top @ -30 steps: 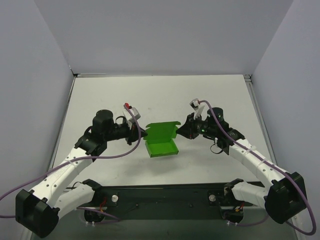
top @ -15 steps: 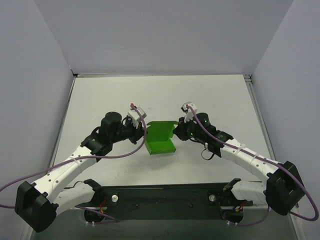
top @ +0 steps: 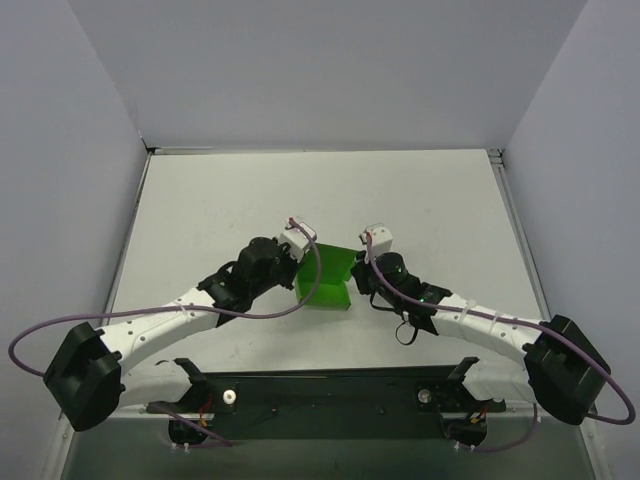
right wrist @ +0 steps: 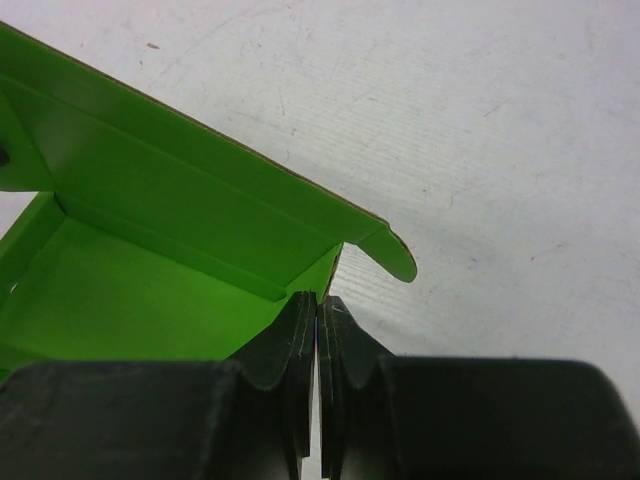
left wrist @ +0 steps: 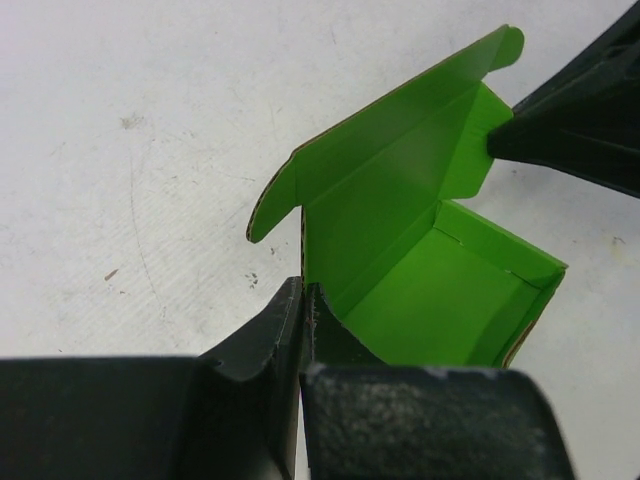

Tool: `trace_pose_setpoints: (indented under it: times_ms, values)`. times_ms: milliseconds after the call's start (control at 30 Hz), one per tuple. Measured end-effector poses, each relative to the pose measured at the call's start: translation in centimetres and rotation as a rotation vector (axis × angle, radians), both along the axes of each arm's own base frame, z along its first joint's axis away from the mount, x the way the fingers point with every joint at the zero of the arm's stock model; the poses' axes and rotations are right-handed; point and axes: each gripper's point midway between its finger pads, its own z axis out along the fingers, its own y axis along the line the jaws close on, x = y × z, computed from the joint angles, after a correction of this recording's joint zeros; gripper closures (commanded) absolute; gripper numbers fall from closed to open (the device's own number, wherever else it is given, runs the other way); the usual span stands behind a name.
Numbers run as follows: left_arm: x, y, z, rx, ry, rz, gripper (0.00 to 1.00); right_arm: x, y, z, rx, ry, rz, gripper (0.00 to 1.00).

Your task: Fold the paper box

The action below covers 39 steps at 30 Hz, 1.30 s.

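Left gripper (left wrist: 303,297) on paper box (left wrist: 430,300) edge

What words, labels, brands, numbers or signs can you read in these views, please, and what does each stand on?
None: no readable text shows in any view.
The paper box shows only plain green card.
The left gripper and right gripper are plain black.
The table bears only faint scuffs.

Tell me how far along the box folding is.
Done: the box has its walls standing, forming a tray. In hand: left pincer and right pincer each pinch a side wall. Left: the lid stands open, tabs untucked.
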Motion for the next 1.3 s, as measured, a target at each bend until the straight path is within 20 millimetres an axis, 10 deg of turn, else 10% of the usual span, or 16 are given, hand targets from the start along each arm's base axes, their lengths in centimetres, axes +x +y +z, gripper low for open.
trace_pose_setpoints:
  times_ms: [867, 1300]
  values:
    - [-0.6, 1.6, -8.3, -0.009, -0.062, 0.237, 1.0, -3.0, 2.0, -2.9, -0.134, -0.132, -0.06, 1.0]
    - [-1.1, 1.4, -8.2, -0.026, -0.089, 0.255, 1.0, -3.9, 2.0, -2.7, -0.171, -0.173, -0.087, 1.0]
